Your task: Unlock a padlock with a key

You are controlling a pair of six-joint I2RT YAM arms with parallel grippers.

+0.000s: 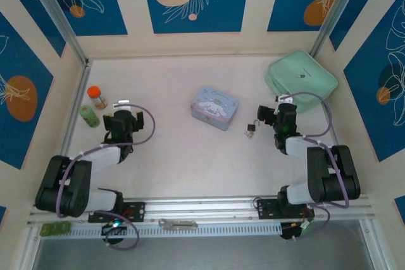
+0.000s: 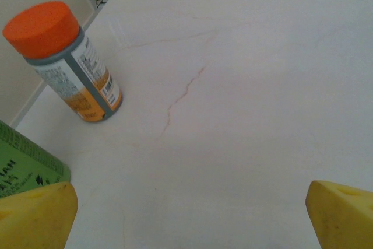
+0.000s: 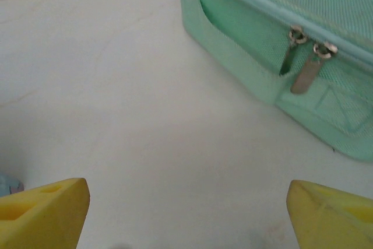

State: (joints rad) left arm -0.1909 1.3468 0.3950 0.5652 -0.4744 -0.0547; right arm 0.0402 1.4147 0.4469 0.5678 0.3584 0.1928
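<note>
Yellow fingertips [image 2: 35, 214] of the left claw [image 2: 189, 223] sit at the bottom corners of its wrist view, spread wide with nothing but bare white table [image 2: 245, 115] between them. Ahead and to the left of that claw stands an orange-capped bottle [image 2: 70, 68], upright, and nearer on the same side is a green can [image 2: 23, 164], just beside the left fingertip. The right claw [image 3: 186, 217] is likewise spread apart and empty, its fingertips [image 3: 41, 211] well separated over the table. A mint pouch [image 3: 303, 39] lies ahead and to its right, with two metal zip pulls [image 3: 306, 74] hanging on the side that faces the claw. From above, the padlock [image 1: 251, 129] is a small dark block on the table just to the left of the right claw [image 1: 276, 113], close to it but not touching. The key is too small to tell apart from it. Farther left of that claw lies a pale blue tin [image 1: 215, 108], roughly midway towards the left claw [image 1: 120, 120].
</note>
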